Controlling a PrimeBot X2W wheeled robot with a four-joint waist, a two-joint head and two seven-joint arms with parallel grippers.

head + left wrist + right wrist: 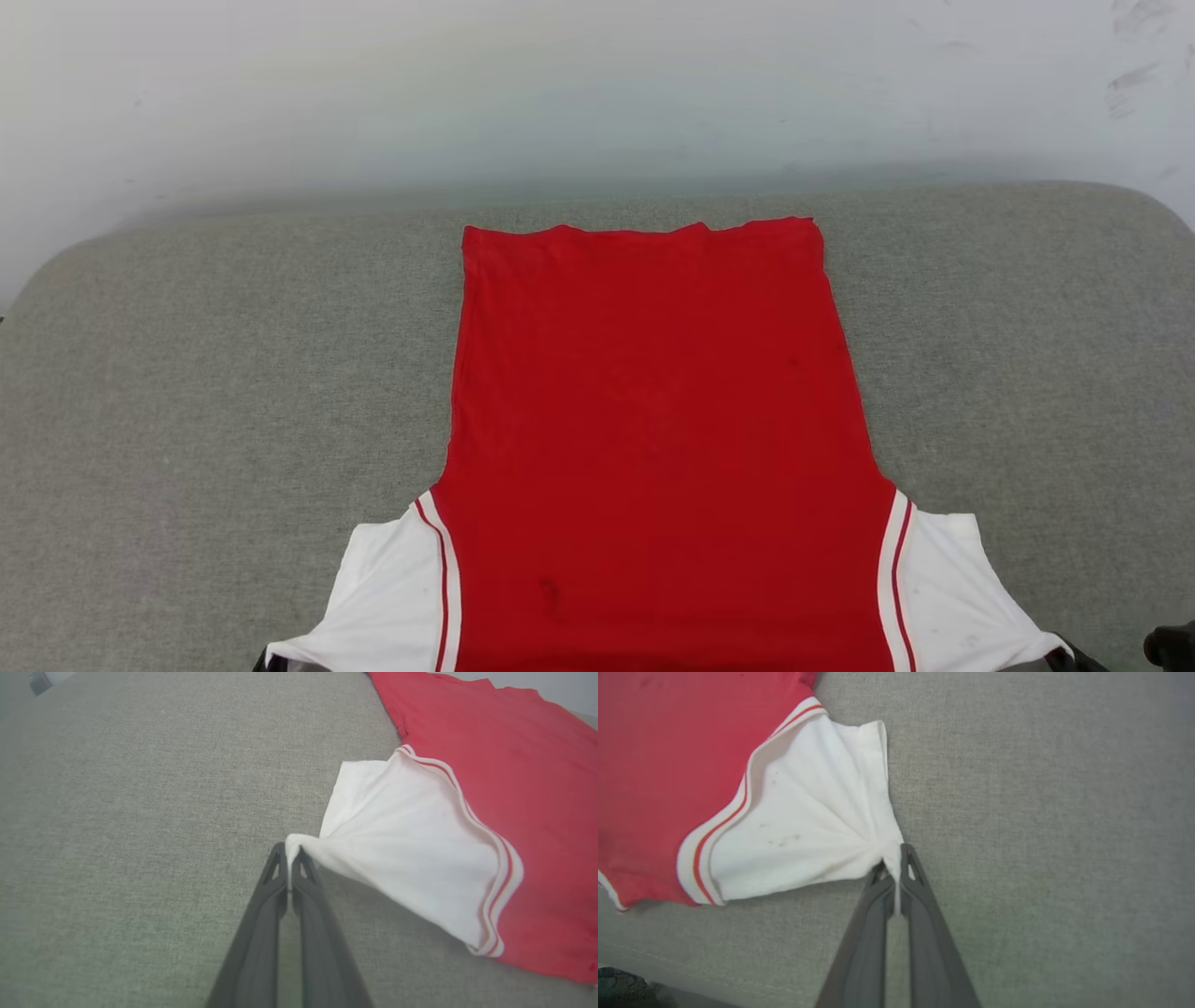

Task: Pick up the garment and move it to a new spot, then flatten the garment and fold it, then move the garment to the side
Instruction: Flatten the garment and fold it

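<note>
- Red jersey garment [653, 420] w/ white short sleeves flat on grey fabric surface [187, 420], long axis running away from robot
- left gripper [290, 851] pinched tight on left sleeve tip; right gripper [893, 855] likewise on right sleeve
- Body sits btwn them, fwd; both arms equally near

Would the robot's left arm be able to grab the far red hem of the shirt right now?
Probably not yet: the left gripper is shut on the white sleeve of the garment; nothing lies across the hem.
</note>
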